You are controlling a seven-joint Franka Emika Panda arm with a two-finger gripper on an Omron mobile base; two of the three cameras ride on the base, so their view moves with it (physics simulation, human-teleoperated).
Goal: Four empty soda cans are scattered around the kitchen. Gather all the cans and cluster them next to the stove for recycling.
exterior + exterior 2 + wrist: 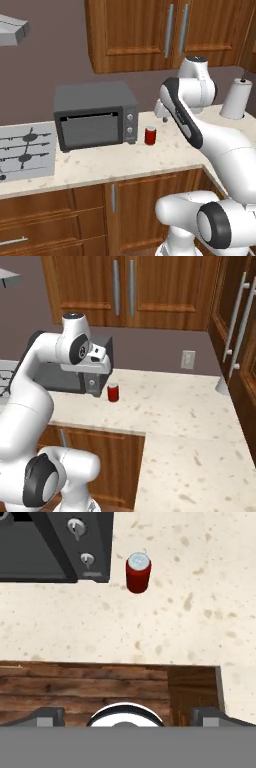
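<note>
One red soda can (150, 135) with a silvery top stands upright on the speckled counter, just right of a dark microwave's knob panel; it also shows as the can (113, 392) and the can (138, 572). The stove (25, 150), with black grates, lies at the counter's left end, beyond the microwave. My gripper (128, 718) hangs open and empty above the counter's front edge, short of the can and higher than it. Its fingertips (50, 717) stand wide apart. The hand (162, 111) points down, slightly left of the can.
The dark microwave (95, 117) sits between stove and can. A paper towel roll (236, 97) stands at the back right. Wooden wall cabinets (125, 286) hang overhead, and a tall cabinet (240, 331) closes the right side. The counter (190, 416) turns a corner toward me.
</note>
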